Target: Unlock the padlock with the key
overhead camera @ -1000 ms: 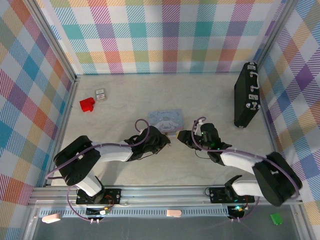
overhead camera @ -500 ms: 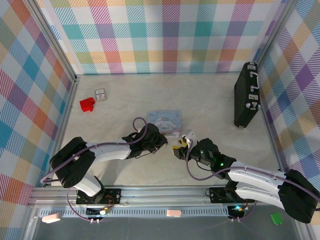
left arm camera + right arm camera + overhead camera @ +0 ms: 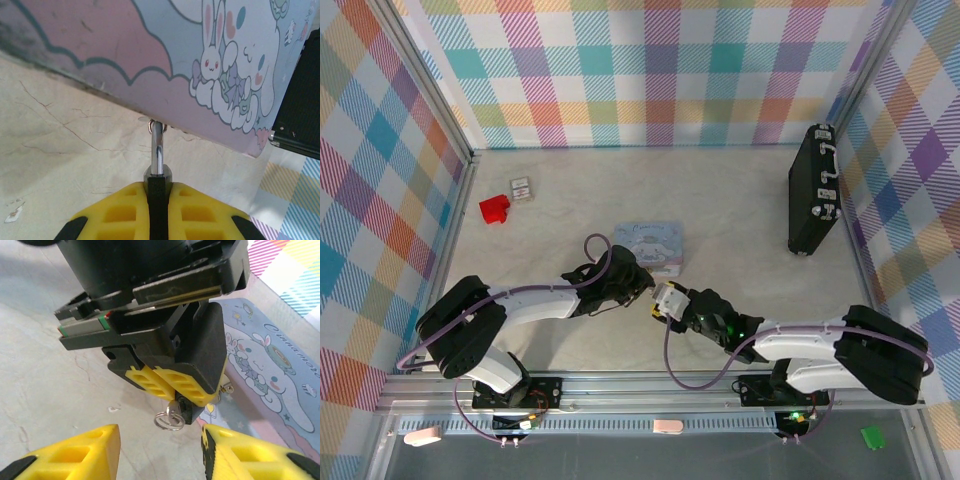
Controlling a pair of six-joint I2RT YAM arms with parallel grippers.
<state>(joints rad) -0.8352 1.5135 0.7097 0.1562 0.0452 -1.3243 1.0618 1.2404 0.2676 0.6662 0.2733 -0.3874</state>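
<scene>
My left gripper (image 3: pixel 159 189) is shut on the padlock (image 3: pixel 159 192), a small black body clamped between the yellow fingers (image 3: pixel 112 212). Its silvery shackle (image 3: pixel 158 145) points toward the pale blue tin (image 3: pixel 150 55). In the right wrist view the left gripper (image 3: pixel 175 385) faces me, and the padlock (image 3: pixel 192 409) pokes out below its fingers. Thin wire rings hang from the padlock's shackle. My right gripper (image 3: pixel 159 440) is open close to it, with a finger on each side and touching nothing. From above, both grippers (image 3: pixel 660 300) meet tip to tip.
The pale blue tin (image 3: pixel 650 244) lies flat just beyond the grippers. A big black case (image 3: pixel 813 190) stands at the right wall. A red block (image 3: pixel 494 208) and a small grey-white card (image 3: pixel 522 188) lie at the far left.
The right arm has swung to the left, so its gripper now sits close to the left gripper. The left gripper has hardly moved.
</scene>
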